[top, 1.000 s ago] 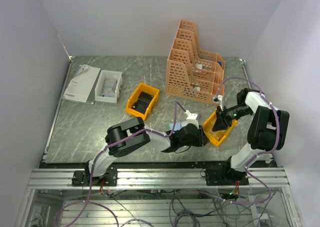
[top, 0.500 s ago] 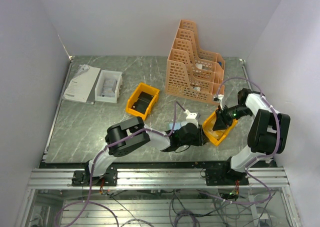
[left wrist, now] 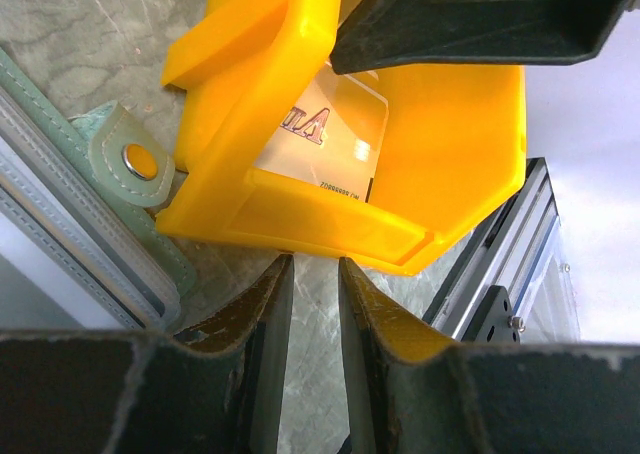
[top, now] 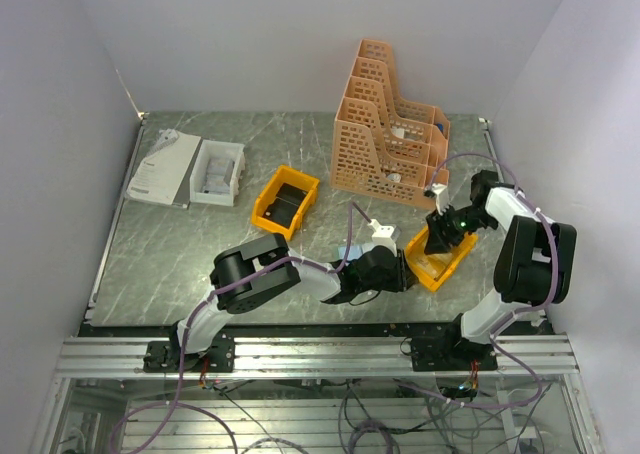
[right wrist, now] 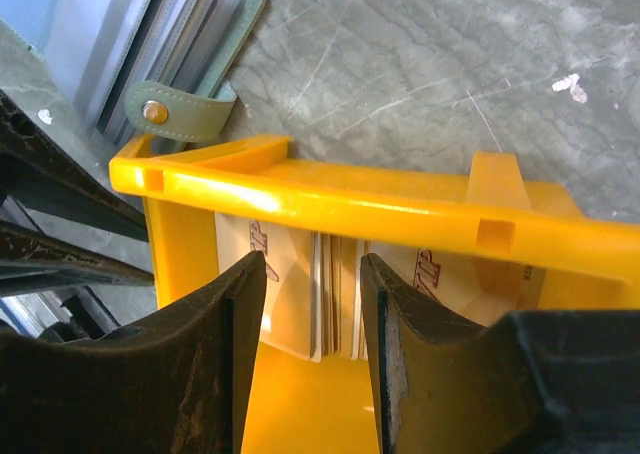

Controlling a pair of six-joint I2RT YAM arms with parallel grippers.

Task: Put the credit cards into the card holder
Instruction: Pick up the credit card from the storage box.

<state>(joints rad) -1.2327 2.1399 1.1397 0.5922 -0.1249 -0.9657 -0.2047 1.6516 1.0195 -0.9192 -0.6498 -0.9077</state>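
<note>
While the right end effector point(right wrist: 310, 274) hangs tilted over the yellow bin point(right wrist: 330, 209), its 2 fingers stand apart, 1 on each side of the credit cards point(right wrist: 335, 294). I cannot tell whether either finger touches them. The cards stand on edge as a small stack inside that bin, printed faces showing, just under and between the fingertips. From above, this end effector point(top: 440, 236) sits at the far end of the bin point(top: 440, 279), which lies near the near right corner of the bench point(top: 180, 254).

Low over the bench, the left end effector point(left wrist: 313, 274) has its fingers drawn close with a narrow slot between them and nothing in it. Its tips point at the bin's near wall point(left wrist: 300, 214), just short of it, and a card point(left wrist: 320, 139) shows beyond that wall.

Just beside the bin, on the side toward the left edge, the card holder point(right wrist: 120, 44) lies open on the bench, its snap tab point(left wrist: 125, 159) reaching toward the bin's corner. Overhead it shows as a pale patch point(top: 350, 251) by the left end effector point(top: 405, 272), close to the near edge.
</note>
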